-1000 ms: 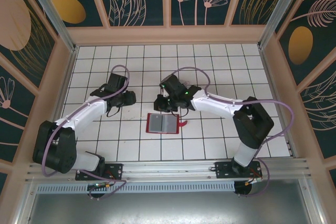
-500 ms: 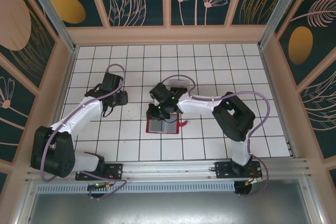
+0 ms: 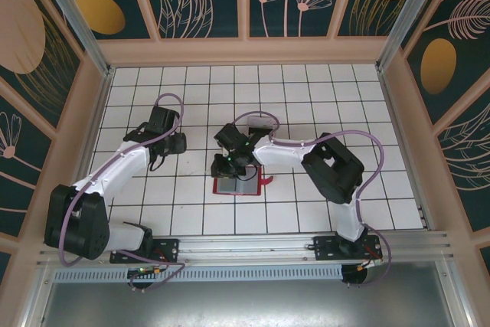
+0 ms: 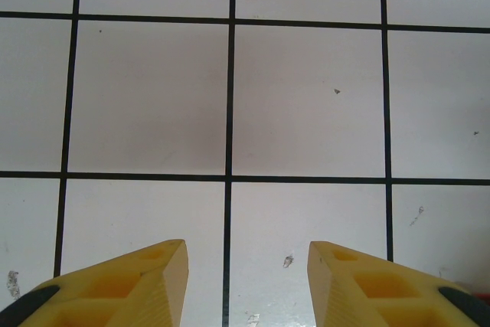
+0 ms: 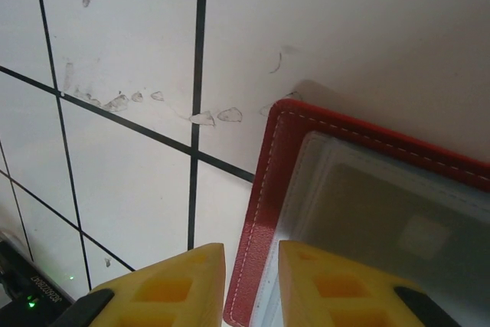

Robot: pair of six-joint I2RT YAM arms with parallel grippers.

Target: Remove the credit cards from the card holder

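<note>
The red card holder (image 3: 246, 188) lies open and flat on the white tiles, its snap tab (image 3: 266, 181) pointing right. In the right wrist view its stitched red edge (image 5: 264, 197) frames a clear pocket with a grey credit card (image 5: 383, 220) inside. My right gripper (image 3: 228, 165) hovers low over the holder's upper left corner. Its yellow fingertips (image 5: 251, 250) stand a narrow gap apart, straddling the red edge without gripping it. My left gripper (image 3: 170, 143) is over bare tiles to the left, open (image 4: 246, 246) with nothing between its fingers.
A clear plastic box (image 3: 260, 122) sits just behind the right arm's forearm. Wooden walls (image 3: 245, 51) ring the tiled floor. Bare tiles (image 3: 191, 204) stretch in front of the holder and to its left.
The right gripper has dropped from behind the holder down onto its upper left corner, and its jaws have parted a little. The left arm drew slightly back to the left.
</note>
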